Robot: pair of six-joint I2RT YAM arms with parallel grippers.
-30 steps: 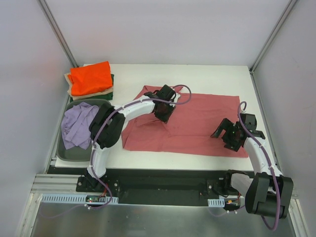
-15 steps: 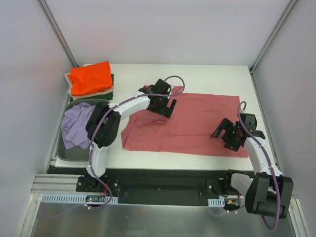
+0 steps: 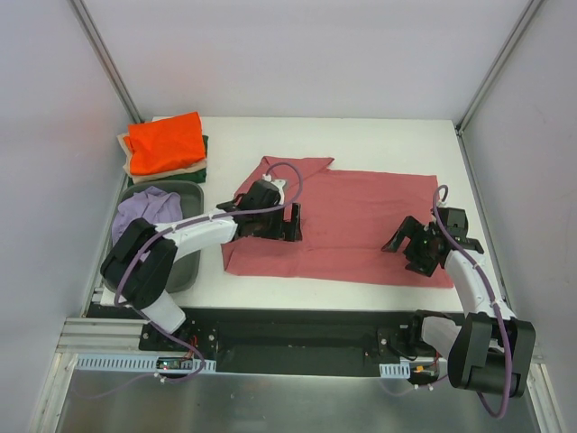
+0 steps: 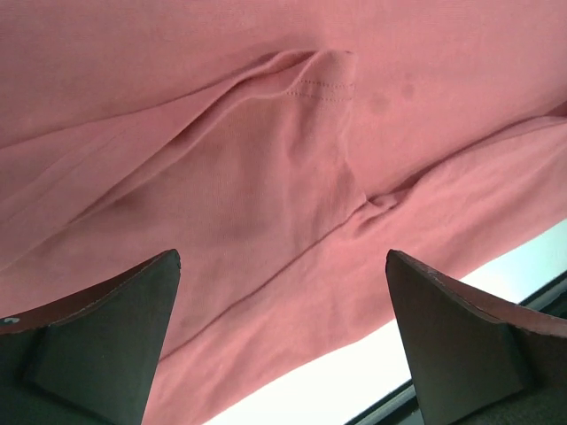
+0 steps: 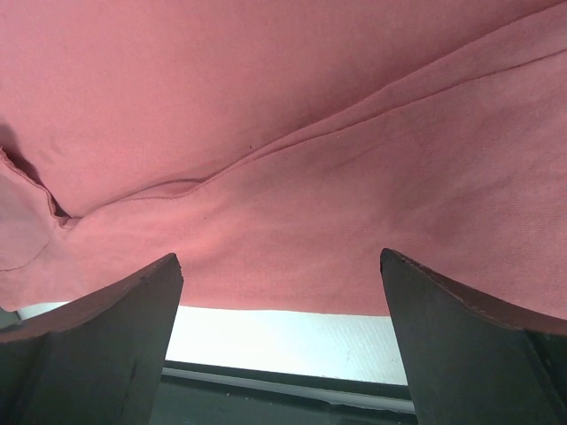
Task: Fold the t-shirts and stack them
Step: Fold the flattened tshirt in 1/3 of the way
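Note:
A dusty rose-red t-shirt (image 3: 361, 221) lies spread across the middle of the white table, one sleeve pointing to the far left. My left gripper (image 3: 292, 223) hovers open over its left part; in the left wrist view (image 4: 282, 254) only wrinkled red cloth (image 4: 266, 159) shows between the fingers. My right gripper (image 3: 407, 247) stands open above the shirt's near right hem, and nothing is between its fingers in the right wrist view (image 5: 279, 255). An orange t-shirt (image 3: 165, 142) tops a folded pile with beige (image 3: 126, 162) and dark green (image 3: 200, 170) layers. A lavender t-shirt (image 3: 146, 214) sits in the bin.
The grey plastic bin (image 3: 187, 267) stands at the table's left edge, partly under my left arm. The table's near edge with its black rail (image 5: 292, 385) runs close below both grippers. White walls and metal posts enclose the table.
My left gripper has opened and let go of the red shirt, then drawn back toward the near left. The sleeve now lies flat. The right arm has stayed put.

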